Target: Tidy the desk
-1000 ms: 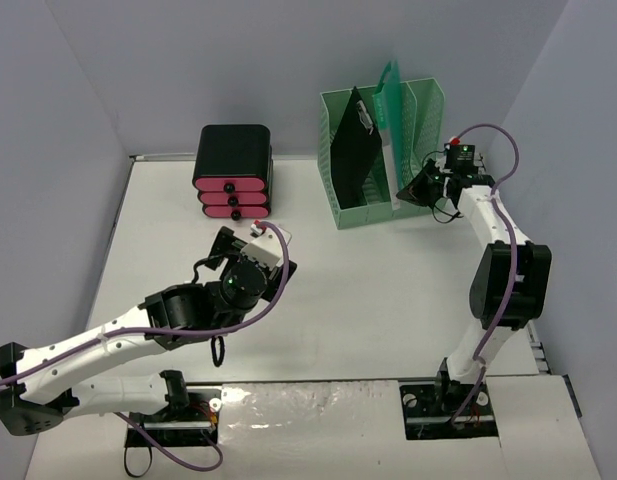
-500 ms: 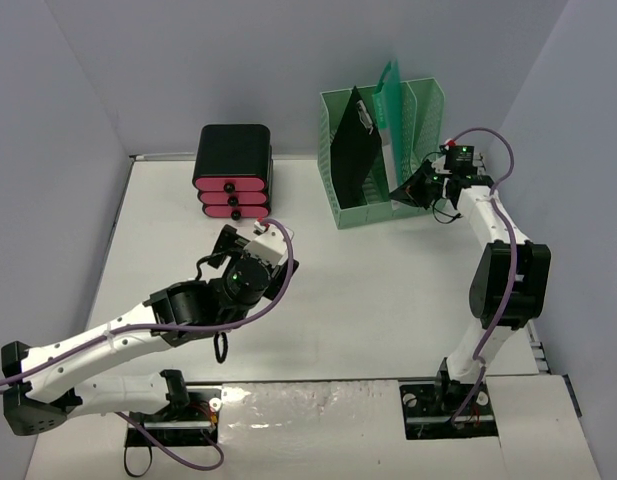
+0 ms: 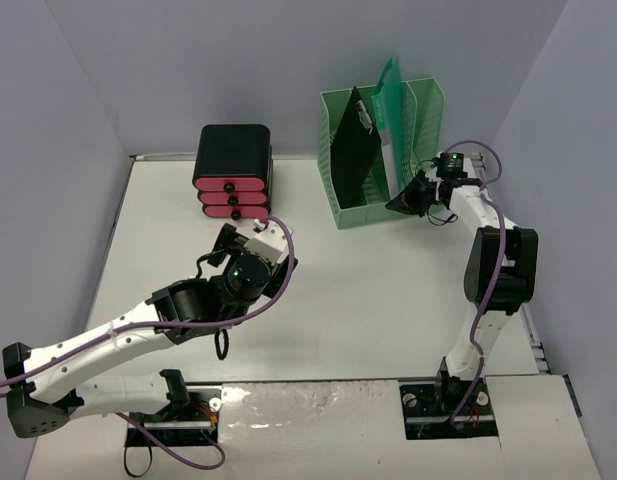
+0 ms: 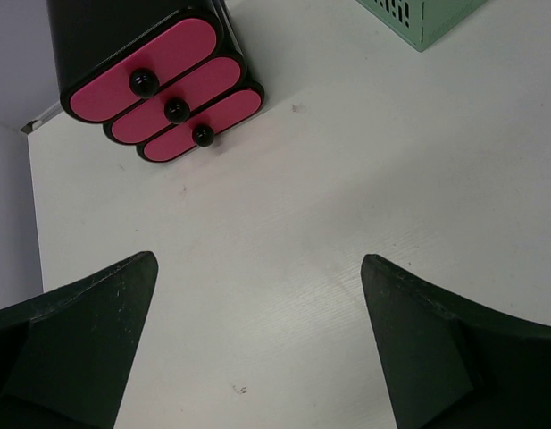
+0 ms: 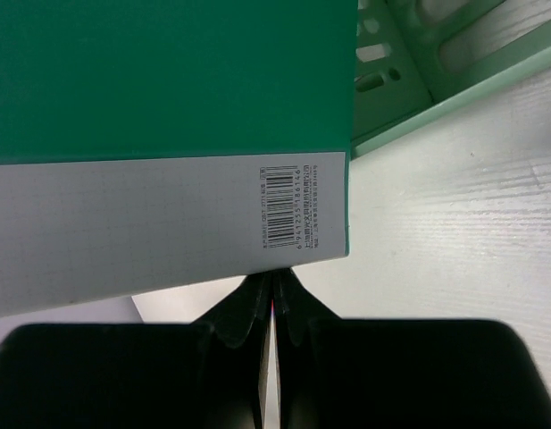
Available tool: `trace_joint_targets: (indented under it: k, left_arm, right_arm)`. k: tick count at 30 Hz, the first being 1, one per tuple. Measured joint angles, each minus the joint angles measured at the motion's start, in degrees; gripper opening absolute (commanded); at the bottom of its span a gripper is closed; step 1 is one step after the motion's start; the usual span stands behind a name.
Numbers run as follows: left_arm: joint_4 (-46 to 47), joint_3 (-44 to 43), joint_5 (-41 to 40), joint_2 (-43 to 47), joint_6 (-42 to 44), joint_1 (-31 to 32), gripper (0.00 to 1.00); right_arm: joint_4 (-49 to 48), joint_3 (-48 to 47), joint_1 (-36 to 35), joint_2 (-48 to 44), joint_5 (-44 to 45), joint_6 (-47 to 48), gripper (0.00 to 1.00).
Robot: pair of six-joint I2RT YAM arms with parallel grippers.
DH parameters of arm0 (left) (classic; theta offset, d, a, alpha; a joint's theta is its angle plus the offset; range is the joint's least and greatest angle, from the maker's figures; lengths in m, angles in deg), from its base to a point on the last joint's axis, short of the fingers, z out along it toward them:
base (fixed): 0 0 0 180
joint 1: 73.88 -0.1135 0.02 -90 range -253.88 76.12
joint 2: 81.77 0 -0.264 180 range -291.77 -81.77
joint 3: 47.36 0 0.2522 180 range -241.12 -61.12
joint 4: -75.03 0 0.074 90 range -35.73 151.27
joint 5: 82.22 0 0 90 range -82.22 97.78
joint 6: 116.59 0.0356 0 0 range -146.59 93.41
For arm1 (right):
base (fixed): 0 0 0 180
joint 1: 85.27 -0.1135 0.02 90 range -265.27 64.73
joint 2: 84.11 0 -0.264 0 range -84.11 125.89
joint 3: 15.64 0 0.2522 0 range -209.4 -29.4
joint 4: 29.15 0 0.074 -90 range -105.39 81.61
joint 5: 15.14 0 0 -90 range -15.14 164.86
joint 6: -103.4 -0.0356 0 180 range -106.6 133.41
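Note:
The white desk [image 3: 368, 290] carries a black drawer unit with three pink drawers [image 3: 233, 172] and a green file holder [image 3: 425, 105] at the back. A black folder [image 3: 351, 150] and a teal book [image 3: 388, 85] stand in the holder. My right gripper [image 3: 400, 203] is shut, and its tips [image 5: 273, 273] rest against the lower edge of the teal and white book [image 5: 168, 80]. My left gripper [image 3: 226, 240] hovers open over bare desk. Nothing lies between its fingers [image 4: 79, 340], and the pink drawers [image 4: 159, 85] are ahead of it.
Pale grey walls close the desk in on the left, back and right. A corner of the green holder [image 4: 422, 13] shows in the left wrist view. The holder's slotted wall [image 5: 409, 54] stands just right of the book.
My right gripper has edged left and down along the holder's front. The left arm has barely moved, its jaws still wide.

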Motion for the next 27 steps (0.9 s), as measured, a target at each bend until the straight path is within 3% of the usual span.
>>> trace_joint_targets:
  k: [14, 27]
  left_arm:
    - [0.1, 0.0, 1.4, -0.9, 0.6, -1.6, 0.97]
    - [0.2, 0.0, 3.4, -1.7, 1.6, -3.6, 0.97]
  right_arm:
    - [0.4, -8.1, 0.0, 3.0, 7.0, 4.1, 0.00]
    - [0.0, -9.6, 0.0, 6.7, 9.8, 5.6, 0.00]
